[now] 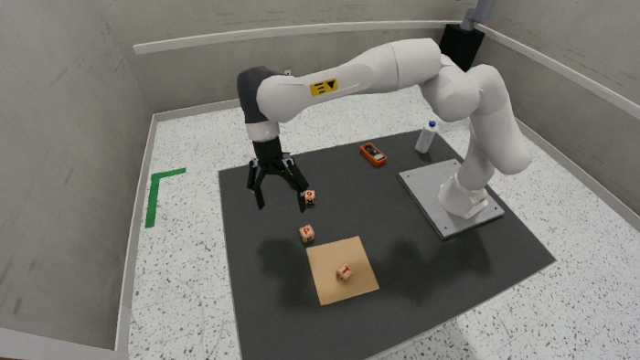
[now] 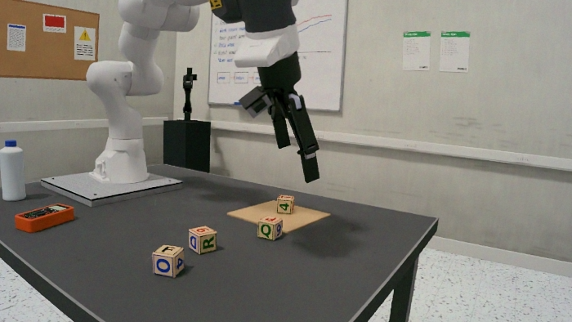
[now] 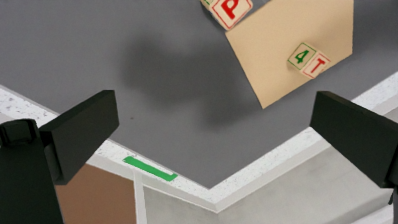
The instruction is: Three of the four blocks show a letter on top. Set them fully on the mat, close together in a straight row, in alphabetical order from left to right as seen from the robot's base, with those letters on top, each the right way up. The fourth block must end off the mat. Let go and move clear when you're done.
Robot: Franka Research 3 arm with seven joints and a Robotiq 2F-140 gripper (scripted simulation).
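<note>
A tan mat (image 1: 342,270) lies on the dark table. A block with a red T on top (image 1: 344,272) sits on the mat, and it also shows in the wrist view (image 3: 310,60). A block with a red P on top (image 1: 306,233) stands just off the mat's corner. A block with a red 9 on top (image 1: 310,196) stands farther back. A fourth block (image 2: 167,261) has a black mark on top that I cannot read; the arm hides it in the top view. My gripper (image 1: 281,206) is open and empty, high above the table beside the mat.
An orange device (image 1: 373,154) and a white bottle (image 1: 426,137) stand near the robot's base plate (image 1: 450,196). Green tape (image 1: 157,194) marks the floor past the table edge. Walls enclose the area.
</note>
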